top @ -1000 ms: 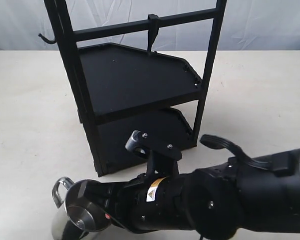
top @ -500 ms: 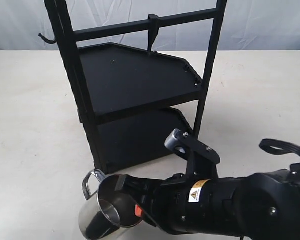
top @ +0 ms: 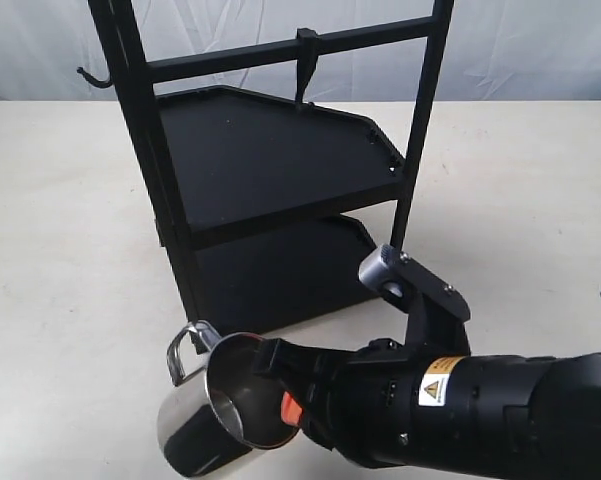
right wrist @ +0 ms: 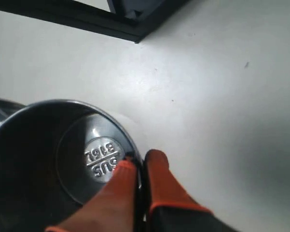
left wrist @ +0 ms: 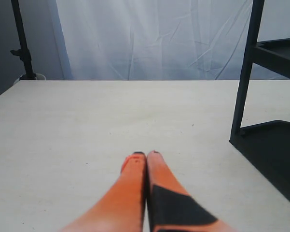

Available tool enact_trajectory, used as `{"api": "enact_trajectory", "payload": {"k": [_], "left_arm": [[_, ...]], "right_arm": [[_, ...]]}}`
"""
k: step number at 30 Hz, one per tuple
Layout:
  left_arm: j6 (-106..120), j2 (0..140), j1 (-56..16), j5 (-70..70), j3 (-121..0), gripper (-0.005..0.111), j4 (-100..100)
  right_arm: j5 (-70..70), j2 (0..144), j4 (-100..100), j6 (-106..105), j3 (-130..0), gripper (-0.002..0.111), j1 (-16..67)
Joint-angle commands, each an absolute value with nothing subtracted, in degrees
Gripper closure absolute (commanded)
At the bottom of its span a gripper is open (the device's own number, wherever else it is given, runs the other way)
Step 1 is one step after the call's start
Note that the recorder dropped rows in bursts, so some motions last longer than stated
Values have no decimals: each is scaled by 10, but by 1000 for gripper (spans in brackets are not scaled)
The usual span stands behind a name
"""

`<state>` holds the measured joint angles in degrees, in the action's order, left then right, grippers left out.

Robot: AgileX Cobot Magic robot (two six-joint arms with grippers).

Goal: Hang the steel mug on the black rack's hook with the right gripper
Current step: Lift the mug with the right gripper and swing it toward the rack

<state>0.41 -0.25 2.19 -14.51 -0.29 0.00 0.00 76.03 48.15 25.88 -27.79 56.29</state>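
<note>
Right hand (top: 280, 400) clenched on steel mug (top: 220, 415) rim; mug now lifted, moved right. Hook (top: 305, 65) still far above. Left hand (left wrist: 145, 159) clenched, empty.

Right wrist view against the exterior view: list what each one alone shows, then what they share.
Only the right wrist view shows the mug's inner bottom with its stamped lettering, and the rim pinched between the orange fingertips.

Only the exterior view shows most of the black rack, the straight hook on its crossbar, the mug's handle, and the arm's body.

Both show the steel mug held in the right gripper, the pale table, and a bottom corner of the rack.
</note>
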Motion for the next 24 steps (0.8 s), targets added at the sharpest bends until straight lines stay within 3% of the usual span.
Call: {"api": "enact_trajectory", "payload": {"k": [1,7,24], "left_arm": [[3,0,24,-141,0,107,-4],[3,0,24,-141,0,107,-4],[4,0,22,-141,0,107,-4]], "right_arm": [[-10,726,469,254,-265,109,560],[-29,686,469,255,-233,109,557],[55,592,448,247,-221,109,444]]}}
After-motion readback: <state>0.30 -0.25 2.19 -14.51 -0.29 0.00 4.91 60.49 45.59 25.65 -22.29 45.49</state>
